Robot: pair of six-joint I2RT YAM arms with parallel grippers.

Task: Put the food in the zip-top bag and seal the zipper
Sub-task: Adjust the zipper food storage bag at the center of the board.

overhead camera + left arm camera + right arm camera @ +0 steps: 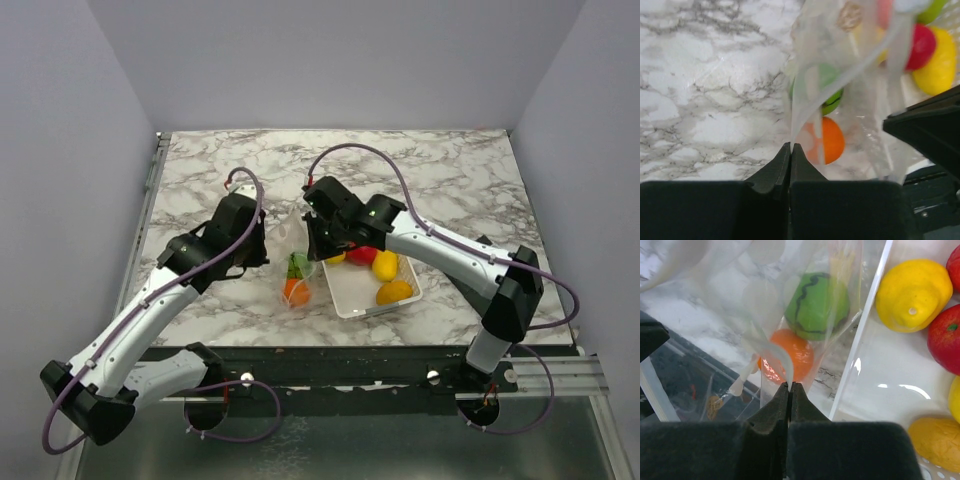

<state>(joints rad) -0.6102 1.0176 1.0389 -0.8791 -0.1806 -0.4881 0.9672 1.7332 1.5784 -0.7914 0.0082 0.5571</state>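
Note:
The see-through zip-top bag hangs between my two grippers, with an orange fruit and a green fruit inside it. My left gripper is shut on the bag's left top edge. My right gripper is shut on the zipper strip at the bag's right top edge. The orange fruit and striped green fruit show through the plastic. Yellow, red and orange-yellow fruits lie in the white basket.
The white slotted basket stands right beside the bag, under my right arm. The marble table's near edge lies just below the bag and basket. Grey walls enclose the table.

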